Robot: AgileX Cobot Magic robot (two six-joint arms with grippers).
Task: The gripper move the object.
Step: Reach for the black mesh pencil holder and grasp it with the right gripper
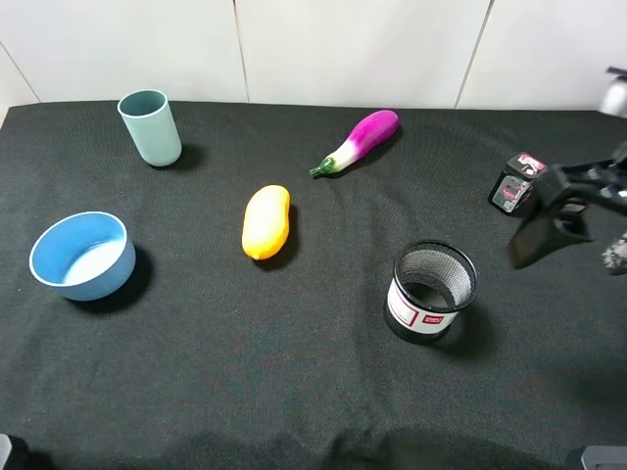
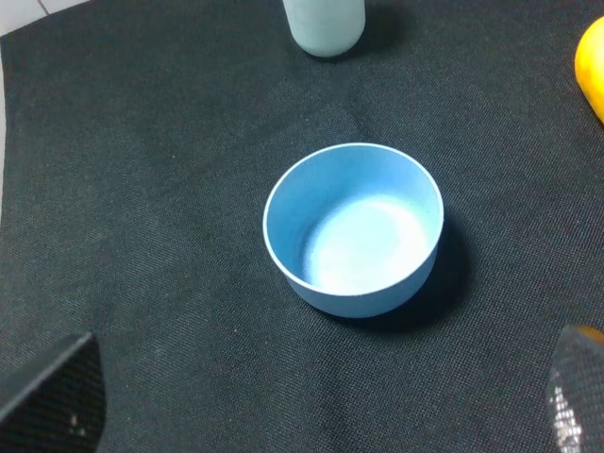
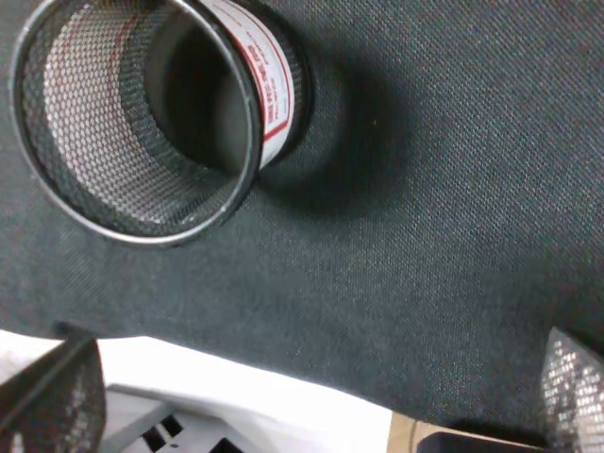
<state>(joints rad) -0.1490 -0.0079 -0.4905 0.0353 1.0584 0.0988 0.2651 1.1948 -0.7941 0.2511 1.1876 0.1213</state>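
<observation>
Pen cup (image 1: 431, 292) standing free, both pincers gaping.
The black mesh pen cup is standing upright on the desk (image 1: 294, 392), right of centre and toward the front edge, with nothing touching it. The right pincer (image 3: 316, 406) is hanging by the right edge, fingers spread wide, apart from the cup and near a small black-and-pink box (image 1: 516, 183). The left pincer (image 2: 316, 406), fingers likewise apart, is hovering by a blue bowl (image 2: 363, 300) near the left edge.

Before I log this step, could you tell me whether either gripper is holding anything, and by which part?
Nothing is held: left gripper and right gripper are open; the mesh pen cup stands untouched.
</observation>
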